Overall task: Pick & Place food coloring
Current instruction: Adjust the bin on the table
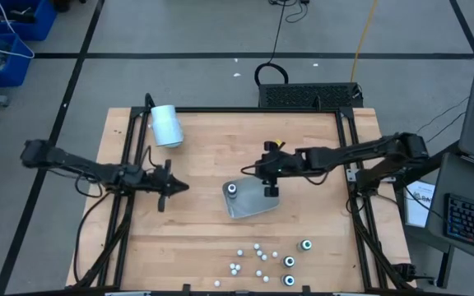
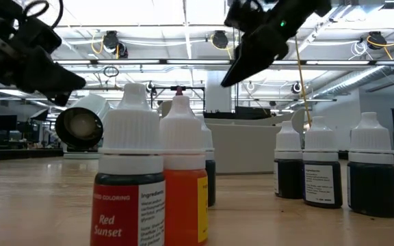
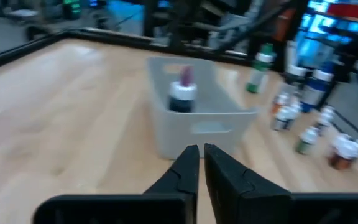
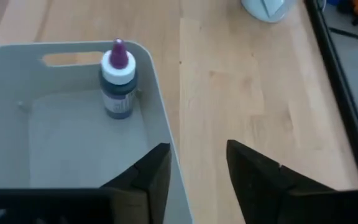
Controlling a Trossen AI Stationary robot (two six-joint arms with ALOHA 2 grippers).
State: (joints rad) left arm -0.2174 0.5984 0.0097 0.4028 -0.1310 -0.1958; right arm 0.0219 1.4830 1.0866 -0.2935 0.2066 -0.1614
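Bright, even overhead ceiling-strip light (glaring in the low view), soft shadows, heavily blurred left wrist view.

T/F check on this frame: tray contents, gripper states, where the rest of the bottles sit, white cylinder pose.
1. The grey tray holds exactly one bottle. True.
2. The right gripper is shut on a bottle. False: its fingers stand apart with nothing between them, above the tray's edge.
3. The left gripper is shut and empty. True.
4. The loose food coloring bottles are stacked inside the tray. False: they stand on the table, apart from it.
5. The white cylinder stands upright. False: it lies on its side.
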